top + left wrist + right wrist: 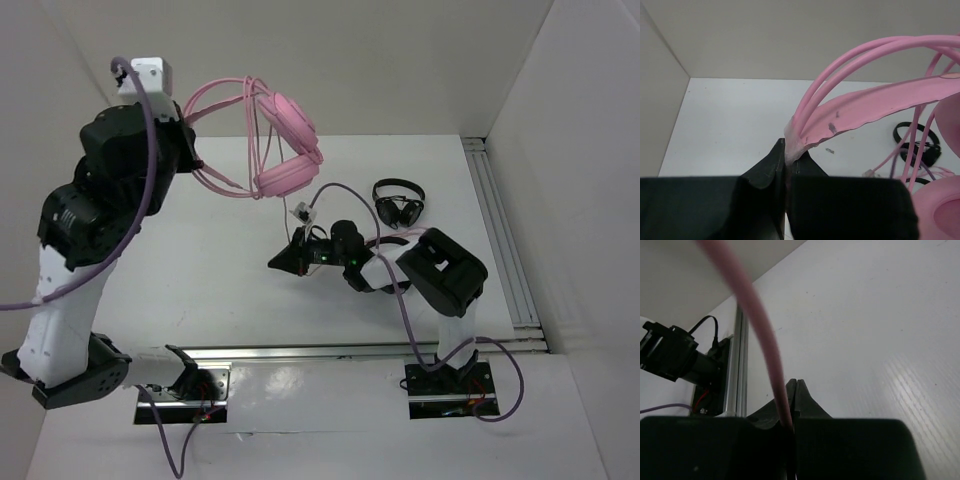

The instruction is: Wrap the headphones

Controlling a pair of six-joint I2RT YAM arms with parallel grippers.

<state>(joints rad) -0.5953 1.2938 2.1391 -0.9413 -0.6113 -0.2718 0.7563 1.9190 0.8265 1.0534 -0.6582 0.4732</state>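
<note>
The white table point(230, 270) lies under everything. High above its far left part, the left gripper point(788, 156) is clamped tight on the middle of the headband of the pink headphones point(285, 135). They hang in the air clear of the table, earcups toward its middle. Over the table's middle, the right gripper point(792, 390) is pinched closed on the thin pink cable point(762, 335). A small black headset point(398, 205) lies on the table's far right part.
</note>
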